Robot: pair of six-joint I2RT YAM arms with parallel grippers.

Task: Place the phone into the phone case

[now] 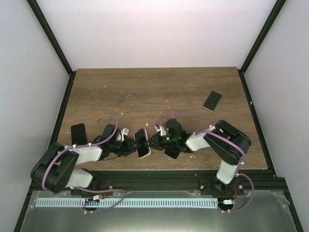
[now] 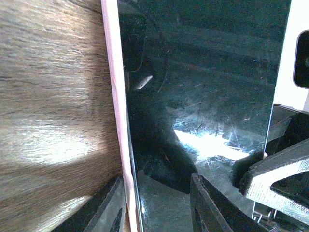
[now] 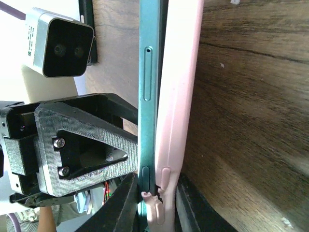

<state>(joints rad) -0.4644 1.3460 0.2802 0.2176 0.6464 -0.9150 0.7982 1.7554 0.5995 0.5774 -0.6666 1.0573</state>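
— What is the right claw (image 3: 152, 195) doing?

— Its two fingers (image 3: 120, 207) are pressed together on the phone (image 3: 147, 96) and the pink phone case (image 3: 176, 96). Both show edge-on and run straight out from between the tips. The phone's teal side lies against the case. The case is on the claw's side toward the bare wooden table (image 3: 251, 121), and the phone is on the side where the other arm shows.

— Is the phone seated in the case?

— Near the tips the two touch. Farther out a thin dark line runs between them. I cannot tell whether it is fully in.

— And the left claw (image 2: 154, 193)?

— It meets the same pair from the opposite side, facing the right claw. One finger lies outside the case's pink rim and the other lies over the dark glass. I cannot tell whether they squeeze or merely straddle it.

— Anything farther out?

— A second phone (image 1: 212, 100) lies flat, screen dark, well apart from the right claw, toward the table's far right. Behind the left claw, beside that arm, lies a dark flat slab (image 1: 77, 134). I cannot tell what it is.
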